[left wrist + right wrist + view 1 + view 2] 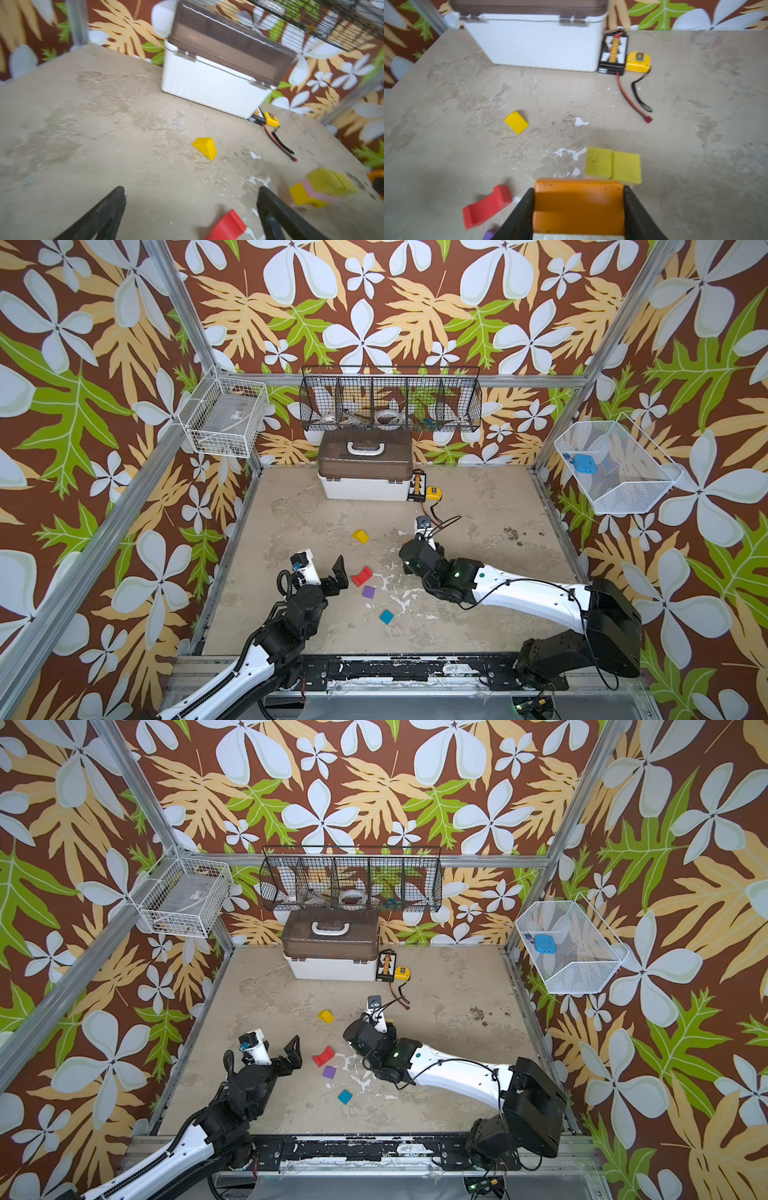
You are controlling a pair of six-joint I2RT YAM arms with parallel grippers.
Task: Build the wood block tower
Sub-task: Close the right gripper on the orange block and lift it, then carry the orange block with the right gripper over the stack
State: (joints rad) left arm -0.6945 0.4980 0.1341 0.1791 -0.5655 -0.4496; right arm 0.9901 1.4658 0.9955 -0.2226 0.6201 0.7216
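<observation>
Your tower [326, 185] is only a low start, yellow over pink over yellow, on the table [490, 506] just beyond the right gripper [578, 191]. That gripper's jaws are partly closed on an orange block [579, 216], clamping its two sides. You are, I judge, at the carry-and-place step. Next, centre the orange block over the yellow tops and lower it level before letting go. The left gripper [192, 192] is spread wide and empty beside the red arch [362, 576]. The yellow roof piece [360, 536], purple block [368, 592] and teal block [386, 616] lie loose nearby.
</observation>
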